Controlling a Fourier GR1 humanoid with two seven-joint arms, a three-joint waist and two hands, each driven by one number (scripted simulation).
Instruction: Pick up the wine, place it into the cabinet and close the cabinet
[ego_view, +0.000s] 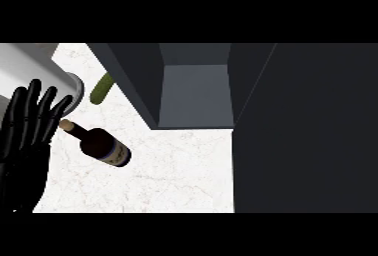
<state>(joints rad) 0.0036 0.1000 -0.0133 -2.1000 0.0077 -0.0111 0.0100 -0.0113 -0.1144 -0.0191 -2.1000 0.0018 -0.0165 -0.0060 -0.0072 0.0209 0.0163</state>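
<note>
Black and released, the left hand (26, 131) is held with fingers straight at the worktop's (184, 185) left edge, the wine bottle (105, 146) is seen just beside it, cork toward the fingers, and farther back the cabinet (193, 92) is seen open.

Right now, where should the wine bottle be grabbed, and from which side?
Probably the wide dark body of the wine bottle, near the label, not the thin corked neck. Come from the bottle's left with the left hand, which is open beside the neck; the open cabinet stands on the other side. The right hand is not in view.
</note>
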